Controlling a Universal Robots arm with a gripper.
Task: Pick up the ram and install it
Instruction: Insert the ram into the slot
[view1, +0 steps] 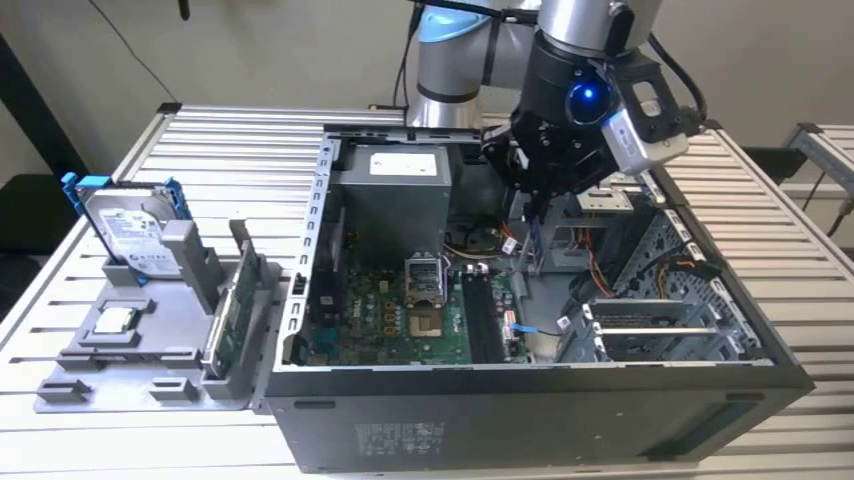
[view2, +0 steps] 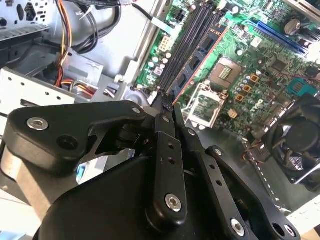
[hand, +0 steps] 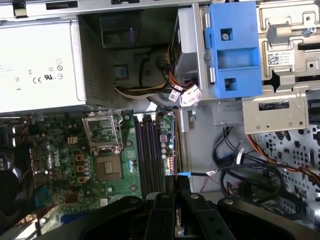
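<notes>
Exterior view: open computer case on a slatted table, with a gray parts tray just beside it at 9 o'clock.

The ram is held in the gripper, over the inside of the case. It is a slim, long, flat strip with a dark bluish face and an orange edge, leaning slightly. It is far thinner than the hard drive in its blue frame, which stands upright at the ram's 9 o'clock. A small square silver chip lies flat at the ram's 9 o'clock.

The gripper hangs inside the case, holding the ram, which hangs down from its fingertips.

Second wrist view: the 2 black fingers are drawn together, tips nearly meeting, clamped on the ram.

The black memory slots on the green motherboard lie just beneath the tips, and appear in both wrist views.
</notes>
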